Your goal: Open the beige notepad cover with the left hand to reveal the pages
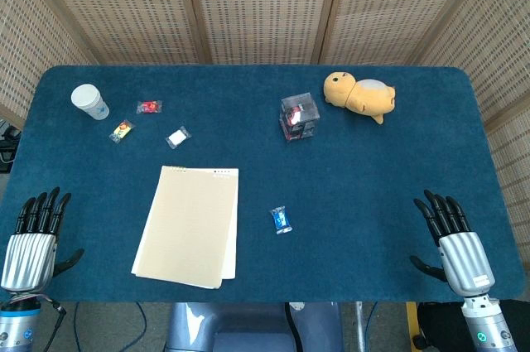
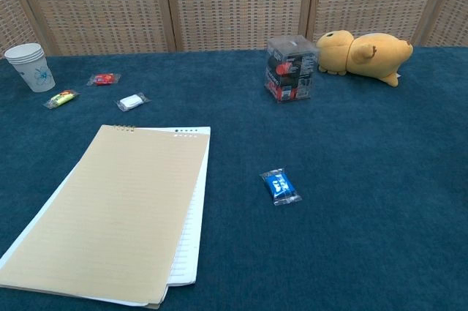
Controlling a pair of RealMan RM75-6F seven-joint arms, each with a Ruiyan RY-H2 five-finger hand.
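Note:
The beige notepad [image 1: 189, 224] lies flat on the blue table with its cover closed; white page edges show along its right side. In the chest view the notepad [image 2: 117, 212] fills the lower left. My left hand [image 1: 33, 236] rests at the table's front left corner, fingers spread, holding nothing, well left of the pad. At the front right corner my right hand [image 1: 454, 240] is likewise open and empty. Neither hand shows in the chest view.
A small blue candy packet [image 1: 281, 219] lies right of the pad. Behind it are a white wrapped sweet [image 1: 177, 137], two more sweets [image 1: 149, 107] [image 1: 121, 130], a paper cup [image 1: 89, 102], a clear box [image 1: 299, 116] and a yellow plush toy [image 1: 358, 94].

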